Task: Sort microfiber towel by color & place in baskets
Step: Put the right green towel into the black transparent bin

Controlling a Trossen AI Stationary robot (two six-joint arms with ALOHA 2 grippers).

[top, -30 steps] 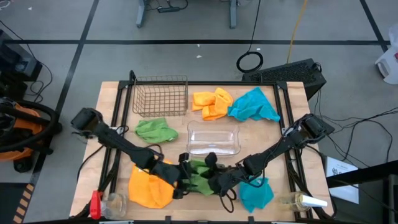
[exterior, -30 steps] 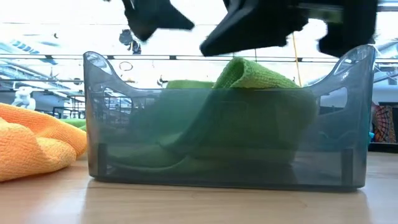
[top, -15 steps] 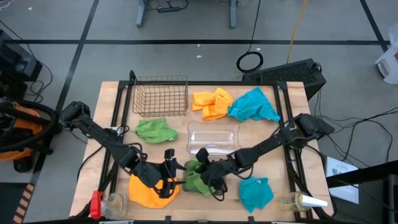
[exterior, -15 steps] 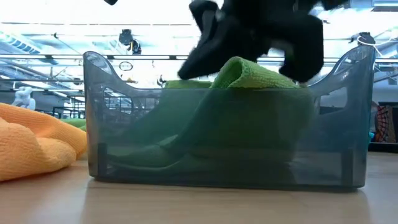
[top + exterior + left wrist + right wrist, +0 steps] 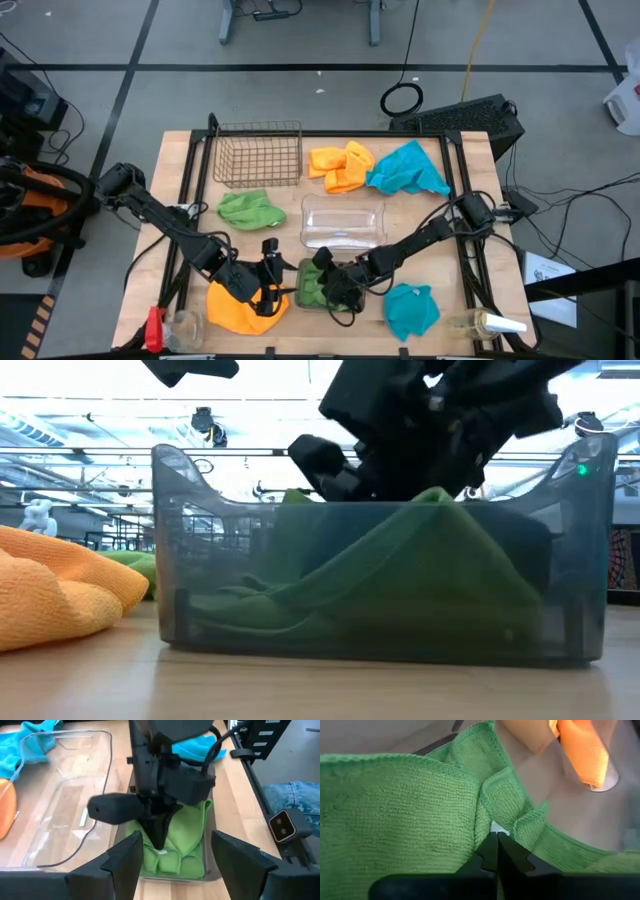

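A light green towel (image 5: 312,288) lies bunched in the grey tray (image 5: 175,540) at the table's near middle. My right gripper (image 5: 496,842) is shut, and its tips point down onto this towel inside the tray. My left gripper (image 5: 272,283) is open and empty just left of the tray, over the right edge of an orange-yellow towel (image 5: 238,305). The left wrist view shows the right gripper (image 5: 159,840) standing in the tray. A second green towel (image 5: 248,209) lies flat on the table to the far left of the tray. My right gripper presses its shut fingertips (image 5: 495,851) onto a fold of the green towel (image 5: 492,805) near the towel's middle. The fingers come from above, slanting from the table's right. The towel lies in the grey tray with its top (image 5: 432,495) about level with the rim.
A clear tray (image 5: 343,222) stands just beyond the grey tray, and a brown wire basket (image 5: 258,153) at the far left. An orange-yellow towel (image 5: 342,165) and a teal towel (image 5: 408,168) lie at the far side. Another teal towel (image 5: 411,310) lies near right beside a bottle (image 5: 485,322).
My right gripper has gone toward the table's left and down into the grey tray, pushing the towel's raised hump down to about rim level. My left gripper has drawn back toward the left, off the tray and over the orange-yellow towel.
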